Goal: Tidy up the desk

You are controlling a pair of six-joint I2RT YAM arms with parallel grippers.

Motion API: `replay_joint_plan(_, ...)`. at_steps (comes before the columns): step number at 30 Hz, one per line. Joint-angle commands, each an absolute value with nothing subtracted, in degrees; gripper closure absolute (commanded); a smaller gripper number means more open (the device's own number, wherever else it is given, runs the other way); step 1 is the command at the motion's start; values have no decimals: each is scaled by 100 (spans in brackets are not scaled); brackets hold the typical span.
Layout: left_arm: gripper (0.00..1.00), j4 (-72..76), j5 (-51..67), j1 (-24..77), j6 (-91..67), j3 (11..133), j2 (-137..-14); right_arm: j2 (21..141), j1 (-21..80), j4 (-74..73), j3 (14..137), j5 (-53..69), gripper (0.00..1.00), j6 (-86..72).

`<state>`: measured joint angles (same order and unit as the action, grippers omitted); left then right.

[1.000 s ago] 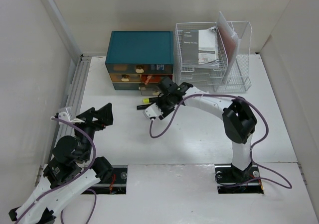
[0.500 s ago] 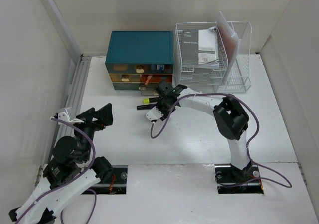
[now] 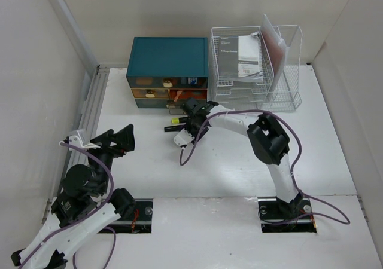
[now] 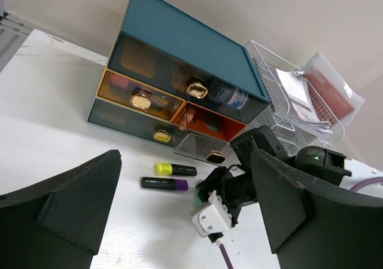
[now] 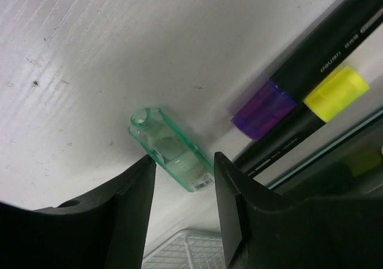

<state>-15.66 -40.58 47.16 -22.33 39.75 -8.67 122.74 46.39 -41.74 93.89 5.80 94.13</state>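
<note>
My right arm has folded in toward the teal drawer unit (image 3: pixel 169 57). Its end effector (image 5: pixel 182 167) narrowly straddles a small clear-green plastic cap (image 5: pixel 172 158) lying on the white table (image 5: pixel 90 54) beside a purple-capped black highlighter (image 5: pixel 311 66). I can't tell whether it is pinching the cap. The left end effector (image 3: pixel 116 138) gapes wide.

Lighting: bright, even, diffuse from overhead; white table (image 3: pixel 239 161) close to washed out, shadows soft and short under the arms. Overhead view: sharp throughout. Wrist views: own fingers (image 5: pixel 119 221) dark and soft-focused at 6 o'clock; highlighters (image 5: pixel 317 51) crisp at 1 o'clock, faint sheen on green translucent piece (image 5: pixel 173 155).
</note>
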Motion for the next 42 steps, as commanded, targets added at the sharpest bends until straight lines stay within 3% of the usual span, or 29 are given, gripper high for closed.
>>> replay_joint_plan(1, 12, -1389, -4025, 4720, -2136, 3946, -791, 12410, 4746, -4490, 9755, 501, 50, 9685)
replay_joint_plan(10, 12, -1389, -4025, 4720, -2136, 3946, -791, 13017, 5000, -5765, 10441, 396, 52, 9949)
replay_joint_plan(15, 12, -1389, -4025, 4720, -2136, 3946, -738, 12956, 5124, -5968, 10126, 396, 61, 9949)
replay_joint_plan(19, 12, -1389, -4025, 4720, -2136, 3946, -738, 12814, 5255, -5968, 9861, 517, 78, 9581)
replay_joint_plan(20, 12, -1389, -4025, 4720, -2136, 3946, -738, 12727, 5256, -5898, 9792, 571, 83, 9458)
replay_joint_plan(24, 12, -1389, -4025, 4720, -2136, 3946, -686, 12420, 5256, -5582, 9861, 1062, 87, 8169)
replay_joint_plan(32, 12, -1389, -4078, 4720, -2136, 3946, -686, 10866, 5256, -4528, 10212, 2293, 89, 6312)
replay_joint_plan(42, 12, -1389, -4183, 4720, -2136, 3946, -791, 10089, 5256, -2241, 10002, 643, 89, 4852)
